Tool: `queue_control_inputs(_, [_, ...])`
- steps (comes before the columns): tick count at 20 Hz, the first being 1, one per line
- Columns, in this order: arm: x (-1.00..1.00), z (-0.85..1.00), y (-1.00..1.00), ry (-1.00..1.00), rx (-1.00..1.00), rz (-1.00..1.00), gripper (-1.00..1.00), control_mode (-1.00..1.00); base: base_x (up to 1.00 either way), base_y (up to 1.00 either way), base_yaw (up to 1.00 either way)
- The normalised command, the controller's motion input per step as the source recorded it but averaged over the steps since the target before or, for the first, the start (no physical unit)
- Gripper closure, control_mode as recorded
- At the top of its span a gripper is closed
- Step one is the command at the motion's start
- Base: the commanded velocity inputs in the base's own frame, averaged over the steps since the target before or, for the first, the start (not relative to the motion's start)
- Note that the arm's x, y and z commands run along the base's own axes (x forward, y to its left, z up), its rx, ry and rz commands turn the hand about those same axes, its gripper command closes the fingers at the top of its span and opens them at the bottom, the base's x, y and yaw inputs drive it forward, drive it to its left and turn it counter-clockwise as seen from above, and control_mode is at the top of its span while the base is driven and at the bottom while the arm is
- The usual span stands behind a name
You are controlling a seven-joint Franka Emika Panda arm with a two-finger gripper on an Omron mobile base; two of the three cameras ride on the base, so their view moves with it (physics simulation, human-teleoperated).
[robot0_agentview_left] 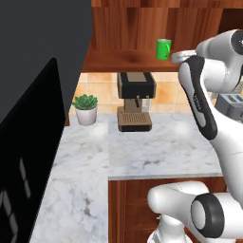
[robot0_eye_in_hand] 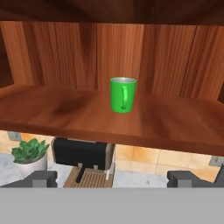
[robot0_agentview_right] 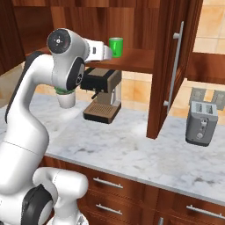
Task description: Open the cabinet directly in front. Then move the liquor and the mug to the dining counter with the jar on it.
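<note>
- Cabinet (robot0_agentview_right: 132,26) open, its door (robot0_agentview_right: 169,66) swung out edge-on toward the right base camera, grey bar handle (robot0_agentview_right: 176,66) facing right, leaving the shelf (robot0_eye_in_hand: 109,116) free to reach into.
- Green mug (robot0_eye_in_hand: 123,94) upright and alone on that shelf, loop handle turned toward the hand camera, well back from the front lip (no liquor bottle to be made out on the visible stretch of shelf).
- Gripper (robot0_eye_in_hand: 112,177) level with the shelf and squared on the mug, short of it, nothing touched; fingertips (robot0_eye_in_hand: 41,178) spread as wide as they go, nothing between them, seemingly readied to straddle the mug's body.
- Arm raised high and bent forward in both base views, wrist beside the mug, apparently to clear the coffee machine (robot0_agentview_left: 135,102) standing under the shelf.
- Potted succulent (robot0_agentview_left: 86,108) and toaster (robot0_agentview_right: 201,121) on the marble worktop (robot0_agentview_right: 132,151), both well apart from the approach line.
- Likely step: mug pickup still ahead, carrying to the dining counter not begun.
</note>
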Motion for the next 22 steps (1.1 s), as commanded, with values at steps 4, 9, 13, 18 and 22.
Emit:
queue_control_inputs(4, [0.00,0.00,0.00,-0.04,0.00,0.00,-1.00,-1.00,0.00,0.00,0.00])
queue_control_inputs(9, [0.00,0.00,0.00,-0.01,0.00,0.00,-1.00,-1.00,0.00,0.00,0.00])
queue_control_inputs(13, [0.01,0.00,0.00,0.00,0.00,0.00,-1.00,-1.00,0.00,0.00,0.00])
queue_control_inputs(18, [0.16,0.00,0.00,0.00,0.00,0.00,-1.00,-1.00,0.00,0.00,0.00])
queue_control_inputs(22, [0.32,-0.02,0.00,0.00,0.00,0.00,-1.00,-1.00,0.00,0.00,0.00])
